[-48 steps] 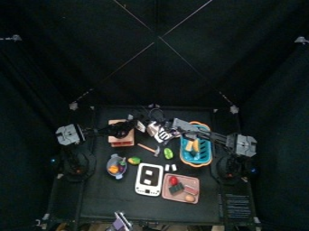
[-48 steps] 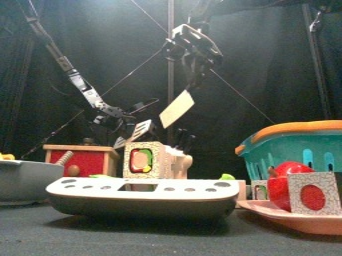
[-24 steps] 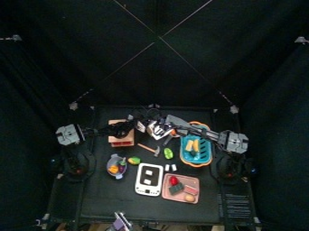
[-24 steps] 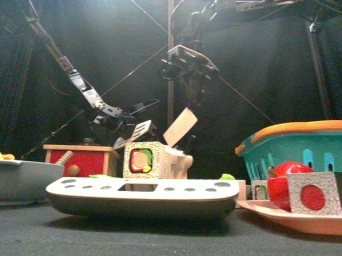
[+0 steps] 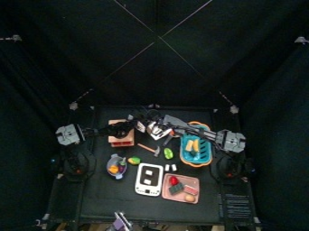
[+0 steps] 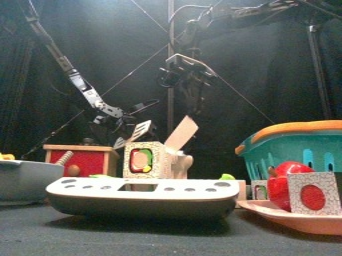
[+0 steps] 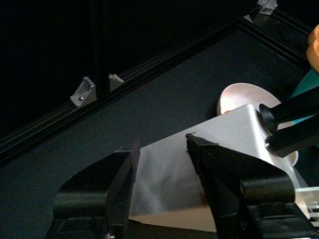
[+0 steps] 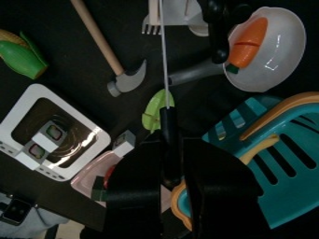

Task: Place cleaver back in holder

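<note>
Over the last 1 second the right gripper (image 6: 189,88), pinching the cleaver (image 6: 181,132), has sunk, so the blade hangs just over the holder (image 6: 147,160) beneath it, nearly ready for slotting in.

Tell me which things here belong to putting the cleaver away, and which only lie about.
Job: cleaver, held in the right hand; holder below it.
Lying about: blue basket, hammer, bowl with carrot, red box, white tray.
</note>
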Motion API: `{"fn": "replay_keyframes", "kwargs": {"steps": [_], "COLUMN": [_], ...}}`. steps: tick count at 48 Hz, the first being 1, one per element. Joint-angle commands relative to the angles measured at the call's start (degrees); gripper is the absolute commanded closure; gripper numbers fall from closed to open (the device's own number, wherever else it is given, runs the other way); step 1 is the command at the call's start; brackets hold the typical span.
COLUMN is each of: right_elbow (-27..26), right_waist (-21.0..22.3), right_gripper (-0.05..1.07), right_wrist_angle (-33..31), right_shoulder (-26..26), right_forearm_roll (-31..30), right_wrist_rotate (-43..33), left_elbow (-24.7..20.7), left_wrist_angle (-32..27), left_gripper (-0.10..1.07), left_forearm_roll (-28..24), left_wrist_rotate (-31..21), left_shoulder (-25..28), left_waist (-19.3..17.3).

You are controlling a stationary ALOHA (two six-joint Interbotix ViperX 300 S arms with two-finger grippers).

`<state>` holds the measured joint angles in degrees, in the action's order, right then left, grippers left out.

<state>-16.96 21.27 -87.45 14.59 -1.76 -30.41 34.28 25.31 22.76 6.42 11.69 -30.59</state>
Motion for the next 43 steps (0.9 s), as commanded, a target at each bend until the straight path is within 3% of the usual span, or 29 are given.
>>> {"fn": "replay_keyframes", "kwargs": {"steps": [1, 29, 43], "right_elbow": [-1.4, -5.5, -9.4], "right_waist": [0.8, 1.3, 1.7], "right_gripper": [0.74, 0.59, 0.59], "right_wrist_angle": [0.1, 0.3, 1.4], "right_shoulder": [-1.1, 1.7, 3.6], "right_forearm_roll": [-0.1, -0.4, -2.2], "right_wrist_rotate": [0.2, 0.2, 0.1], "left_elbow": [-1.0, -1.1, -1.0], "left_wrist_angle": [0.3, 0.3, 0.3], "left_gripper": [0.15, 0.15, 0.15], "left_forearm_roll": [-0.2, -0.2, -1.1], "left_wrist_rotate": [0.1, 0.1, 0.1], "left_shoulder": [-0.5, -0.6, -0.9], "left_waist": [-0.1, -0.1, -0.1]}}
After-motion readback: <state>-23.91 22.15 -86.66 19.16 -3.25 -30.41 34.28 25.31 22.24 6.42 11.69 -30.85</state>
